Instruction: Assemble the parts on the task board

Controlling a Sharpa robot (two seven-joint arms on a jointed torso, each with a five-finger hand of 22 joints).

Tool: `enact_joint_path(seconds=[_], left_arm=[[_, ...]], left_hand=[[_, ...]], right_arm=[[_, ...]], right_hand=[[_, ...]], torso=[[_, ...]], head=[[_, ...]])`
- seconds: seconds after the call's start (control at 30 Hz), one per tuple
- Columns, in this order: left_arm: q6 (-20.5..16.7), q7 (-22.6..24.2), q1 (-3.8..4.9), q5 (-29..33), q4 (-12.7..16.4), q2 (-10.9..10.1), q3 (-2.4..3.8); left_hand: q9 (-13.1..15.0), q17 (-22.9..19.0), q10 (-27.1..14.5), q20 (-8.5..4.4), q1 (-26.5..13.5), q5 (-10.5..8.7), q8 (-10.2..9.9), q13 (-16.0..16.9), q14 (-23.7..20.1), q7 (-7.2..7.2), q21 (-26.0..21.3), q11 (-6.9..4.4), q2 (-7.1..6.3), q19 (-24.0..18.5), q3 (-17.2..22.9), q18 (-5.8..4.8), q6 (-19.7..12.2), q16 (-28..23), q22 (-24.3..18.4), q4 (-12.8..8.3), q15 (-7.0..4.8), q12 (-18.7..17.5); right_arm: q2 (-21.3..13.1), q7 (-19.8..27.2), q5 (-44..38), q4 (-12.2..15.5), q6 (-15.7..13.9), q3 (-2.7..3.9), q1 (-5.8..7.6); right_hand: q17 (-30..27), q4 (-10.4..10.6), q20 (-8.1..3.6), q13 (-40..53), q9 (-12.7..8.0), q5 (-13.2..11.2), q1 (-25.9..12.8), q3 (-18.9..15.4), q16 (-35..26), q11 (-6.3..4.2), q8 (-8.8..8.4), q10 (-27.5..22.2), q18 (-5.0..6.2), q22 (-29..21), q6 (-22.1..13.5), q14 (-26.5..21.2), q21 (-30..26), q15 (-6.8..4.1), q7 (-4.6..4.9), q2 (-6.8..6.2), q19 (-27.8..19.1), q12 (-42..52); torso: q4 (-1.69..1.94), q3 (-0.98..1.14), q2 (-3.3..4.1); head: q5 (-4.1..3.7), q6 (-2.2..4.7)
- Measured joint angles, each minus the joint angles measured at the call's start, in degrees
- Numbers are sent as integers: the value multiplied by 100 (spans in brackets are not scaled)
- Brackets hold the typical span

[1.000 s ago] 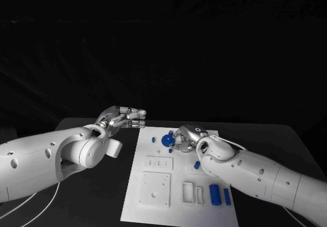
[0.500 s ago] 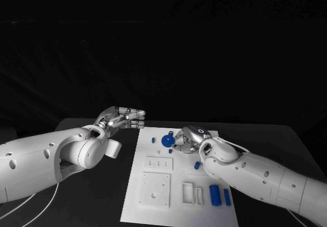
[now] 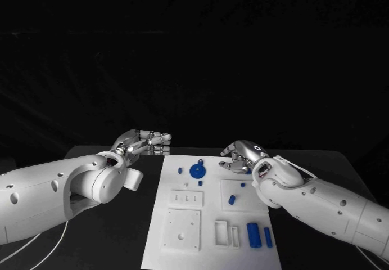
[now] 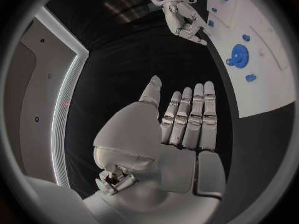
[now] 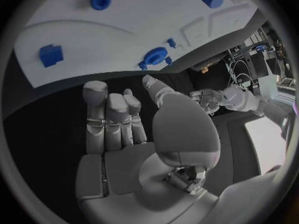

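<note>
Hovering over the far right corner of the white task board (image 3: pixel 212 225), the right hand (image 3: pixel 240 156) holds nothing, its fingers loosely apart. The left hand (image 3: pixel 144 142) hangs over the black tabletop (image 3: pixel 121 225) just left of the board, fingers straight, side by side, empty. A blue gear (image 3: pixel 198 169) sits on the board's far end, and two blue cylinders (image 3: pixel 259 234) lie near its right edge.
</note>
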Motion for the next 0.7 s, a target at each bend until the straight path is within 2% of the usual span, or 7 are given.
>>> enact_joint_path(seconds=[0.07, 0.1, 0.2, 0.27, 0.47, 0.57, 0.7], left_arm=[[0, 0, 0, 0, -7, 0, 0], [0, 0, 0, 0, -12, -1, 0], [2, 0, 0, 0, -31, -2, -2], [4, 0, 0, 0, -46, -4, -3], [22, 6, 0, 0, -80, -3, -5], [35, 8, 0, 0, -94, 1, -6], [52, 11, -2, 0, -118, 5, -7]], left_hand=[[0, 0, 0, 0, 0, 0, 0, 0, 0, 0, 0, 0, 0, 0, 0, 0, 0, 0, 0, 0, 0, 0], [2, 0, 0, 0, 0, 0, 0, 0, 0, 0, 0, 0, 0, 0, 0, 0, 0, 0, 0, 0, 0, 0], [5, 0, 0, 0, 0, 0, 0, 0, 0, 0, 0, 0, 0, 0, 0, 0, 0, 0, 0, 0, 0, 0], [4, 0, 0, 0, 0, 0, 0, 0, 0, 0, 0, 0, 0, 0, 0, 0, 0, 0, 0, 0, 0, 0], [4, 10, 21, -34, 0, 0, 0, 0, 132, 0, 22, -21, 0, 34, 0, -1, 0, 24, 0, 0, -39, 0], [4, 10, 21, -62, 0, 0, 0, 0, 155, 0, 57, -21, 0, 62, 0, -9, 0, 24, 0, 0, -52, 0], [4, 10, 21, -63, 7, 0, 0, 0, 177, 0, 58, -21, 7, 63, 0, -9, 0, 24, 0, 0, -50, 0]], right_arm=[[-115, 58, 133, 13, 11, 65, -2], [-189, 117, 228, 17, 25, 108, -3], [-361, 292, 429, 16, 63, 184, -1], [-480, 459, 573, -21, 108, 215, -1], [-691, 943, 891, -267, 289, 246, -33], [-752, 1130, 978, -398, 379, 247, -52], [-789, 1288, 1037, -505, 460, 251, -55]], right_hand=[[-10, -369, 0, -4, 0, -40, 118, -77, -16, 0, 0, 0, 0, 0, 50, 0, -32, 0, -1, -36, 0, 0], [7, -495, 0, 5, 0, -10, 168, -241, -16, 0, 0, 0, 0, 0, 66, 0, -32, 0, -14, 11, 0, 21], [101, -750, 0, 75, 0, -20, 363, -699, -16, 0, 0, 0, 0, 0, 116, 0, -32, 0, -18, 157, 0, 111], [135, -823, 0, 103, 0, -20, 449, -782, -16, 21, 0, 21, 0, 0, 117, 0, -32, 0, -18, 172, 0, 150], [178, -995, 0, 124, 0, 92, 479, -765, -16, 21, 0, 21, 0, 0, 139, 0, -32, 0, -4, 202, 0, 156], [194, -1025, 0, 124, 0, 136, 497, -760, -15, 21, 0, 21, -1, 0, 139, 0, -32, 0, -4, 220, 0, 156], [221, -1068, 0, 124, 0, 136, 509, -723, -15, 21, 0, 21, 0, 0, 139, 0, -32, 0, -4, 232, 0, 177]], torso=[[-21, 12, -9], [-30, 18, -12], [-58, 43, -22], [-81, 64, -29], [-135, 113, -38], [-152, 133, -41], [-157, 148, -42]], head=[[2, 8], [3, 12], [4, 20], [4, 21], [-15, 24], [-28, 19], [-43, 7]])
